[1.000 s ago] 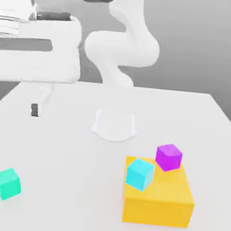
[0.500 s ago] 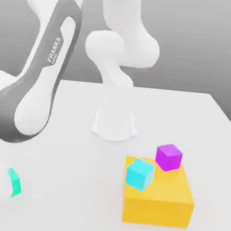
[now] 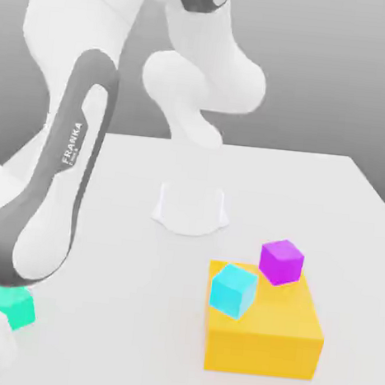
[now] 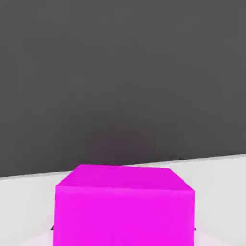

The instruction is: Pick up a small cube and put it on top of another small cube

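Magenta cube [image 4: 123,214] sits between the 2 fingertips of your gripper [image 4: 123,229] in the hand view; you have the jaws closed on its sides. In the exterior view you find it at the near left, just a sliver beside the white hand. Green-teal cube [image 3: 15,306] stands on the table [image 3: 125,322] at left, partly covered by your arm [image 3: 57,174]. At right, 2 cubes rest on the yellow block [image 3: 259,351]: cyan [image 3: 233,291] on its left side, purple [image 3: 281,262] at the far right.
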Controlling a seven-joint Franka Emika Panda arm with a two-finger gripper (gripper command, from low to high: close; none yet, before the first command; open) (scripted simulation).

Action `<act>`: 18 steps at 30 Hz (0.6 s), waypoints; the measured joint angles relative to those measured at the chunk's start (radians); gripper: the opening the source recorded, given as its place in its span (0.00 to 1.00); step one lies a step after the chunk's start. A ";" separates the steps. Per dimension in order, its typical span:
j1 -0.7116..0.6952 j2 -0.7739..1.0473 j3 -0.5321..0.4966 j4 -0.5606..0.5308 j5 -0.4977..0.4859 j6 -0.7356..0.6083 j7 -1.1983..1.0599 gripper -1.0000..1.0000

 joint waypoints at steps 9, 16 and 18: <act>0.170 -0.306 0.073 -0.244 -0.031 -0.064 0.155 0.00; 0.310 -0.560 0.152 -0.441 -0.129 -0.098 0.327 0.00; 0.327 -0.633 0.177 -0.497 -0.165 -0.108 0.382 0.00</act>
